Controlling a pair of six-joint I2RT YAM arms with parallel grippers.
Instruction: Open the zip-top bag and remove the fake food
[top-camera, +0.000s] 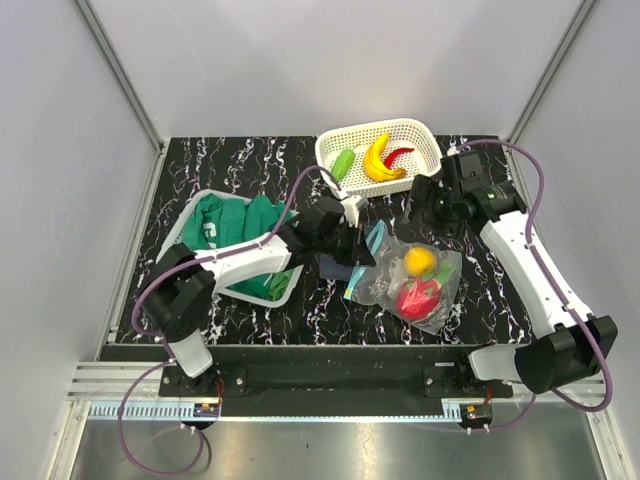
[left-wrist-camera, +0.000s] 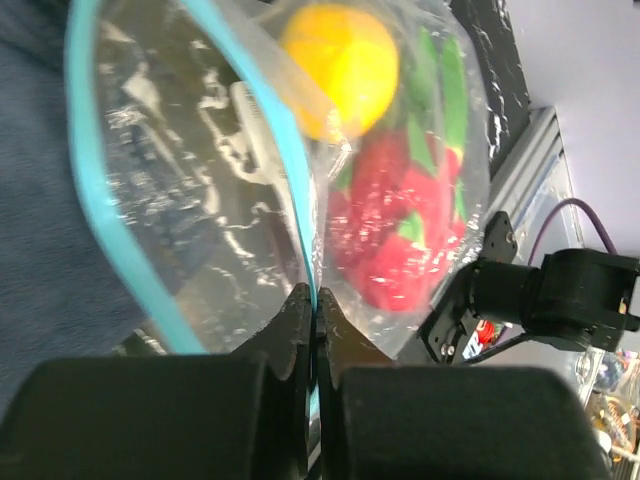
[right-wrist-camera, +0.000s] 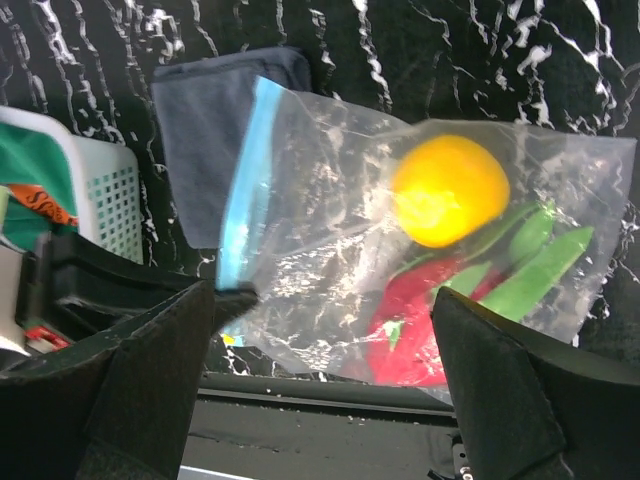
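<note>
- Your left gripper (left-wrist-camera: 313, 300) is pressed together on the teal zip strip (left-wrist-camera: 295, 190) of the zip-top bag (top-camera: 385, 272); the bag lies on the table (top-camera: 250, 170) between the arms, mouth toward the left arm, its mouth edge over the dark cloth (right-wrist-camera: 205, 130)
- Your right gripper (right-wrist-camera: 325, 300) hangs spread above the bag, its opening in line with the bag's long axis; it looks best placed to take the free lip
- The fake food (right-wrist-camera: 450, 190) sits at the closed end, away from the mouth
- The left wrist view shows the pinch; the top view shows it too
</note>
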